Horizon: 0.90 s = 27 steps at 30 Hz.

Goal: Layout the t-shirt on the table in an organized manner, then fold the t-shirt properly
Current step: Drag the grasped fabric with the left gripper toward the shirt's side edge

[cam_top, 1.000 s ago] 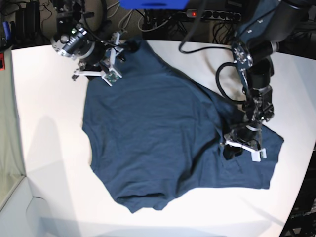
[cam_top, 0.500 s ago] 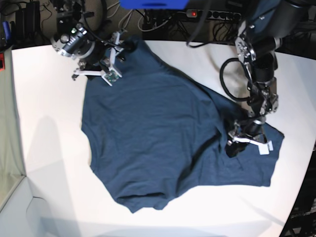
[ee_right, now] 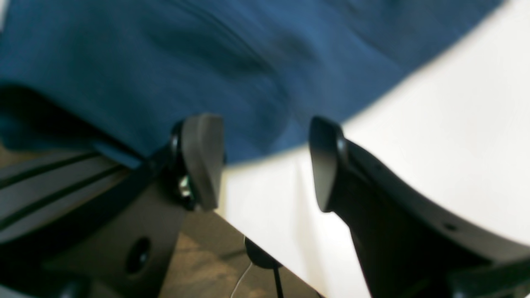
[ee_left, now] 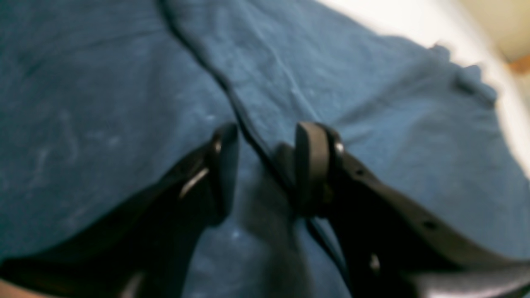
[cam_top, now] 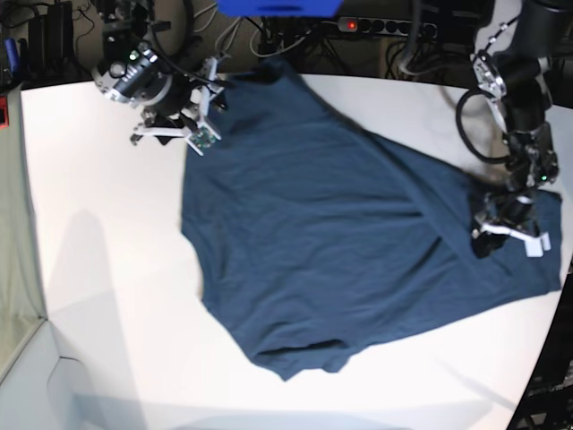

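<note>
A: Where does the dark navy-blue soft cloth t-shirt [cam_top: 358, 251] lie?

B: Spread over the large smooth white matte table [cam_top: 98, 269], wrinkled and slanted. It reaches from just beside the right gripper [cam_top: 204, 115] at the far side across to the left gripper [cam_top: 501, 235] near the table's edge.

A: How does the left gripper stand?

B: In its wrist view the left gripper [ee_left: 265, 165] has its two black fingers [ee_left: 310, 169] set partly apart. A dark raised fold or seam of the t-shirt [ee_left: 372, 103] runs up between them, and cloth fills the space beneath and ahead of them. Whether the fingers pinch that fold I cannot tell; the picture is blurred.

A: And the right gripper?

B: In its wrist view the right gripper [ee_right: 265, 161] is well spread, with nothing between the fingers [ee_right: 203, 157]. The t-shirt's [ee_right: 207, 54] edge lies just ahead of the fingertips, and the table [ee_right: 434, 136] shows bare below and to one side of them. In the base view it sits at the shirt's far corner, and I cannot tell whether it touches the cloth.
</note>
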Each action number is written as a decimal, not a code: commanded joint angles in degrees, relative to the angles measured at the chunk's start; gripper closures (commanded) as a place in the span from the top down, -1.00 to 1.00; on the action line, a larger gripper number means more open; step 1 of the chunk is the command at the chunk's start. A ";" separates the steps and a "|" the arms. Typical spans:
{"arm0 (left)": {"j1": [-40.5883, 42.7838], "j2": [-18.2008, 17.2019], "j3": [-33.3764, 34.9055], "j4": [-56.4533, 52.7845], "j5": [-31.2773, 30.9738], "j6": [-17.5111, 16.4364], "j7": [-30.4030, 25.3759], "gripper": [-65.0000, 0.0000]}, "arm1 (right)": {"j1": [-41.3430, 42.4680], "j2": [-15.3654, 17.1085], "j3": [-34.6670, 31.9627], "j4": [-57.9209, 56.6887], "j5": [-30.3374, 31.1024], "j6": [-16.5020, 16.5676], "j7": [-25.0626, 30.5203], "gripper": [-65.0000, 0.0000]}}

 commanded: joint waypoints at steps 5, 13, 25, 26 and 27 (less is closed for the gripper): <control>5.44 -0.04 -0.09 13.68 -0.50 0.27 5.27 -0.29 | 0.20 0.05 -0.13 0.94 0.52 -0.05 0.96 0.04; 8.69 0.93 -0.09 22.99 -10.52 0.88 12.48 -0.29 | 0.29 -0.13 -0.22 0.94 0.52 -0.05 0.96 0.04; 8.43 2.25 -0.09 20.53 -10.52 0.97 12.12 -0.29 | 0.29 -0.04 -0.22 0.94 0.52 -0.05 0.96 0.04; 8.43 2.25 -0.09 19.92 -10.43 1.06 12.12 -0.29 | 0.29 -0.04 -0.22 0.94 0.52 -0.05 0.96 0.04; 8.43 2.34 -0.09 19.57 -10.43 1.06 12.12 -0.29 | 0.29 -0.04 -0.22 0.94 0.52 -0.05 0.96 0.04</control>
